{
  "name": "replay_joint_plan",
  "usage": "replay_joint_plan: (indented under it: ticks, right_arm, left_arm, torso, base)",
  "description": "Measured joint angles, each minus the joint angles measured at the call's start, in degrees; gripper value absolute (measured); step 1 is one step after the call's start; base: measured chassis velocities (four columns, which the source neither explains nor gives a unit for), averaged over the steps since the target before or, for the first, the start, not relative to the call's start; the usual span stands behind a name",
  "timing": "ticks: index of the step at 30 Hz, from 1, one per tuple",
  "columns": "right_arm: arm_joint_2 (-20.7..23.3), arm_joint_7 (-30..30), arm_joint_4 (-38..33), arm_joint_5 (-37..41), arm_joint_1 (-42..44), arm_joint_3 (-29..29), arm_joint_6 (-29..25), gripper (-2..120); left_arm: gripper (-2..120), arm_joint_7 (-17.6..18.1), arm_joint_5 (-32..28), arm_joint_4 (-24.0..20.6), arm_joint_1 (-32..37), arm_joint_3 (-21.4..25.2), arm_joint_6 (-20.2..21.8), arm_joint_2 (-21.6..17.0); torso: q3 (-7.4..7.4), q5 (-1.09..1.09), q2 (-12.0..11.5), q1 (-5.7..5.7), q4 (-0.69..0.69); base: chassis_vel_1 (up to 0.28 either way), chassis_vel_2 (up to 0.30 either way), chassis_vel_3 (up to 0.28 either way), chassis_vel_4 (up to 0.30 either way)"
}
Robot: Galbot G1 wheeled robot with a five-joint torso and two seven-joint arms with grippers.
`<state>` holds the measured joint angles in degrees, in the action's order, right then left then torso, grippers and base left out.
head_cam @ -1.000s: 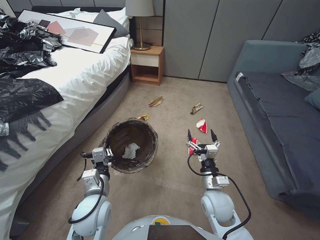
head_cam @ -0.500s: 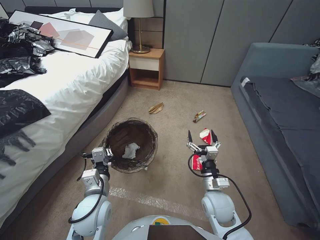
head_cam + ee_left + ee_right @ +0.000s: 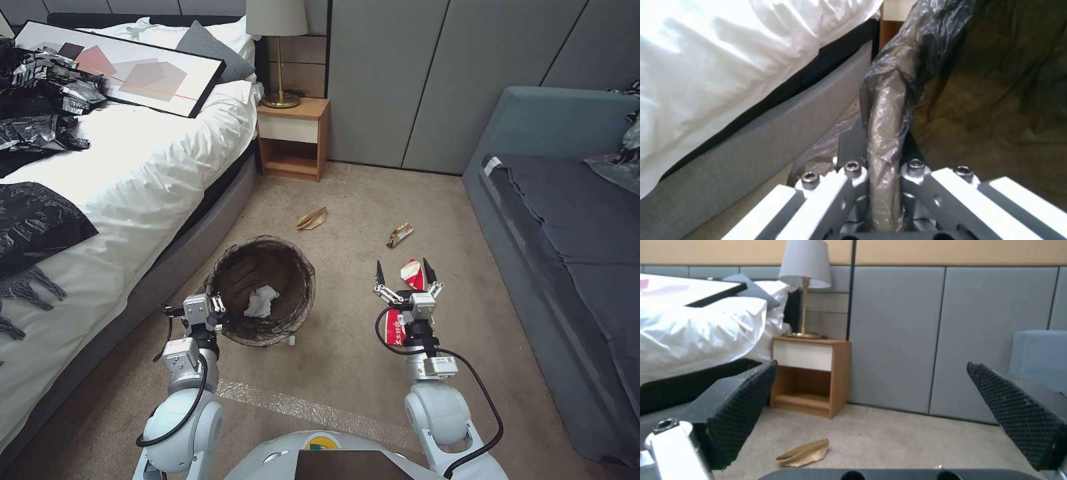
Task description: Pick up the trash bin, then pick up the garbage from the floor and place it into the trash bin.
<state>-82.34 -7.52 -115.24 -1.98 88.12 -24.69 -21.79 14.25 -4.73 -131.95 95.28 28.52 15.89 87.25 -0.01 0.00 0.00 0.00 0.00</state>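
Note:
My left gripper (image 3: 215,309) is shut on the near rim of the trash bin (image 3: 265,253), a round pail lined with a dark bag. The left wrist view shows the bag-covered rim (image 3: 882,110) clamped between the fingers (image 3: 852,146). A white tissue (image 3: 261,301) lies inside the bin. My right gripper (image 3: 403,272) is open, held out low over the floor (image 3: 347,373), fingers (image 3: 744,406) spread wide. Garbage lies around it: one red-white packet (image 3: 412,273) just beyond its tips, another (image 3: 393,328) beside its wrist, a shiny wrapper (image 3: 399,235) and a brown paper bag (image 3: 312,218) farther off.
A bed (image 3: 133,167) with a white duvet, black bags and a framed picture runs along the left. A wooden nightstand (image 3: 292,137) with a lamp stands at the wall. A grey-blue sofa (image 3: 567,220) lines the right. Pale tape (image 3: 293,403) crosses the carpet.
The whole view has shifted because the camera moved; the litter now lies closer to my right gripper. Both arms keep their pose, the left still holding the bin.

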Motion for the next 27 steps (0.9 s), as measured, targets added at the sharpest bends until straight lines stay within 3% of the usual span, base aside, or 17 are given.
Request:
replay_joint_plan:
  ticks: [27]
  right_arm:
    - [0.8,-0.5,-1.5,-0.7,0.4,0.0,3.8,100]
  left_arm:
    - [0,0.0,0.0,0.0,-0.1,0.0,0.0,-0.1]
  torso:
    - [0.0,0.0,0.0,0.0,0.01]
  base:
    - [0.0,0.0,0.0,0.0]
